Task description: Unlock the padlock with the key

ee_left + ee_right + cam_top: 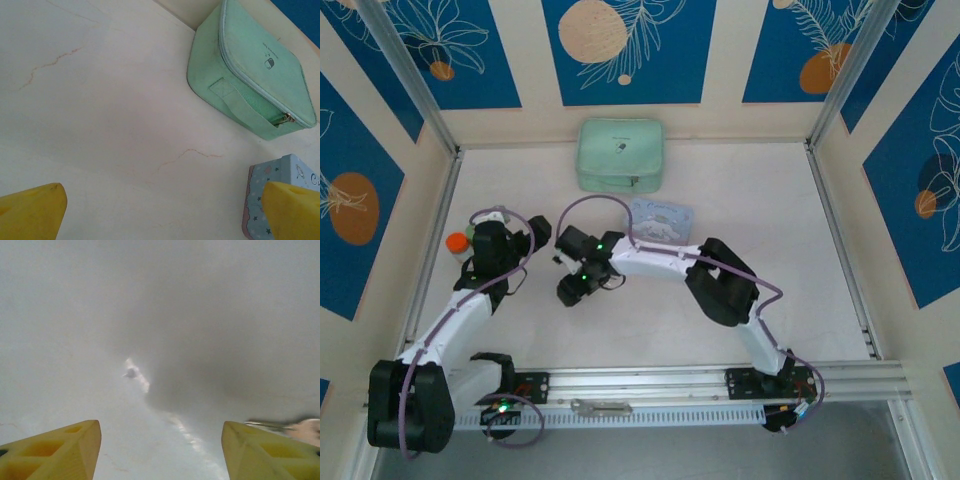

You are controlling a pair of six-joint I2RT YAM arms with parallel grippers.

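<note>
Tabletop (760, 215) pale, between blue-patterned walls (670, 60)

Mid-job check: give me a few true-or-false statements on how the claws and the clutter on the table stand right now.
1. The left claw is open with nothing between its fingers. True.
2. The mint-green pouch lies unzipped with its lid flipped back. False: its zipper is closed and the lid is down.
3. The light-blue tin sits on top of the pouch. False: it lies on the table beside the pouch, on the side nearer the arms.
4. The right claw has its fingers apart and grips nothing. True.
5. The orange-capped bottle stands by the right wall. False: it stands at the table's left edge, close to the left claw.
</note>
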